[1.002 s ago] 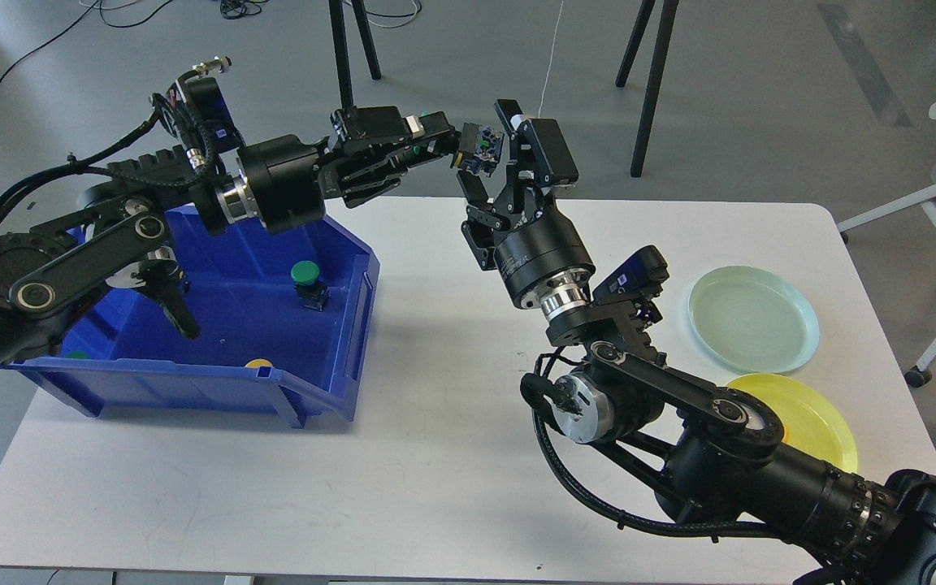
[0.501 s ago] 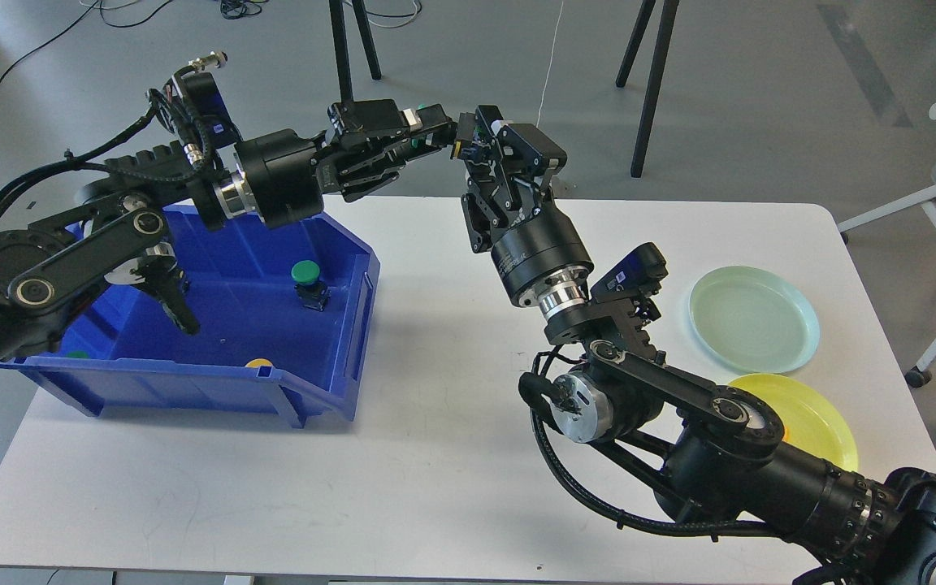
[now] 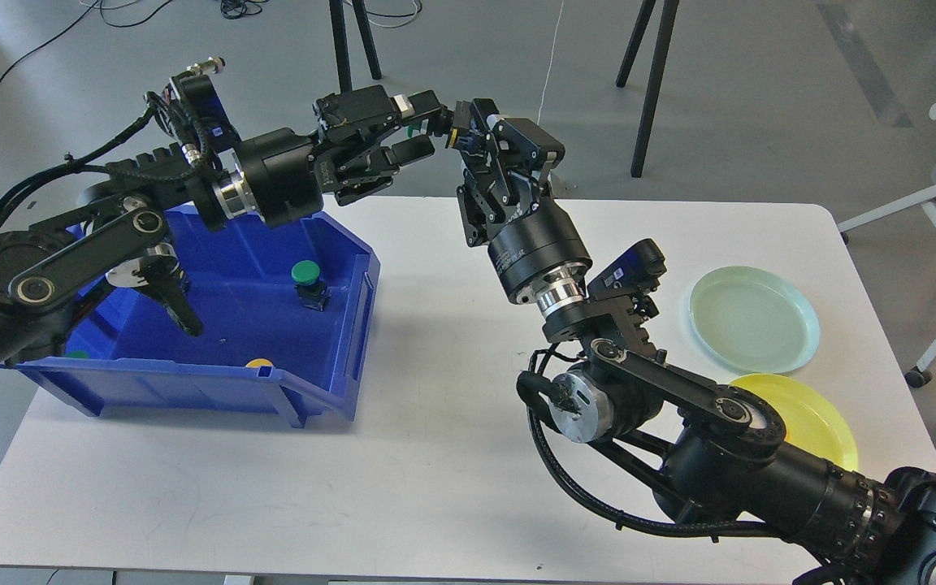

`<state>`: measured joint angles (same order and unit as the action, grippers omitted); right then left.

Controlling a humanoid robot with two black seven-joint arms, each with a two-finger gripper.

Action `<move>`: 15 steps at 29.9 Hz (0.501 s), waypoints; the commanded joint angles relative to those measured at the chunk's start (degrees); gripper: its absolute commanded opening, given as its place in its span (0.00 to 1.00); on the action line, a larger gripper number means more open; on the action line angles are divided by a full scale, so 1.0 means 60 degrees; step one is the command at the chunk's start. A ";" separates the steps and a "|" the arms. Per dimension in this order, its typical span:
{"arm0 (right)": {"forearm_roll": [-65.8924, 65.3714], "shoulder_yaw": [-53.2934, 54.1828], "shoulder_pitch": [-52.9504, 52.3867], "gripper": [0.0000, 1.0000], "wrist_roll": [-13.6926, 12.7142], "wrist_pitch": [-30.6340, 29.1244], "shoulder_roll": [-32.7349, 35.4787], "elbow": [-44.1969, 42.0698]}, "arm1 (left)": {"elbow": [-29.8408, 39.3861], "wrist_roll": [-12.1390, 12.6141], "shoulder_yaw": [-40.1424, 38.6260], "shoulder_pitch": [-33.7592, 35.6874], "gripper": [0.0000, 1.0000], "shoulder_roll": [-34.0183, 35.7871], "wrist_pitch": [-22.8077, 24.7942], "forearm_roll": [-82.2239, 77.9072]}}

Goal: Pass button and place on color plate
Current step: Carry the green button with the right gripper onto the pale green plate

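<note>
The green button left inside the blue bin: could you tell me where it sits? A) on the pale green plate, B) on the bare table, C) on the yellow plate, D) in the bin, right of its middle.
D: the green button stands on the floor of the blue bin, right of its middle.

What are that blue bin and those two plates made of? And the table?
The bin looks like moulded plastic: glossy, uniform blue, with ribbed walls and a rolled rim. The green plate and yellow plate also look plastic: thin, slightly translucent, with a soft sheen. The table has a matte white top with rounded corners, probably laminate, though I can't be sure.
</note>
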<state>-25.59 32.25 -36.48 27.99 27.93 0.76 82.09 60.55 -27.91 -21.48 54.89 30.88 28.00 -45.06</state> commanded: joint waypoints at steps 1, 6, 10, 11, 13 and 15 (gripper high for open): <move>0.0002 0.0133 0.0468 0.04 0.0002 0.0012 0.0823 0.0380 | -0.0028 -0.0015 -0.0023 0.0007 0.94 -0.0005 -0.0001 0.0010; 0.0075 0.1712 0.1874 0.04 0.0002 0.0012 0.2216 0.0733 | -0.0042 -0.0015 -0.0023 0.0007 0.94 -0.0005 -0.0001 0.0010; 0.0849 0.2725 0.2622 0.04 0.0002 0.0012 0.3226 0.0427 | -0.0057 -0.0015 -0.0023 -0.0007 0.94 -0.0020 -0.0001 0.0010; 0.1113 0.2828 0.2725 0.04 0.0002 0.0012 0.3461 0.0193 | -0.0057 -0.0015 -0.0023 -0.0007 0.94 -0.0020 -0.0001 0.0010; 0.1495 0.2887 0.2756 0.04 0.0002 0.0012 0.3871 -0.0407 | -0.0057 -0.0015 -0.0023 -0.0007 0.94 -0.0020 -0.0001 0.0024; 0.1598 0.2873 0.2756 0.04 -0.0457 0.0012 0.4004 -0.0934 | -0.0101 -0.0015 -0.0023 -0.0007 0.94 -0.0020 -0.0001 0.0039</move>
<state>-17.69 49.20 -20.22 27.71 28.01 22.91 80.81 60.21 -28.00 -21.62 54.90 30.76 28.00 -44.94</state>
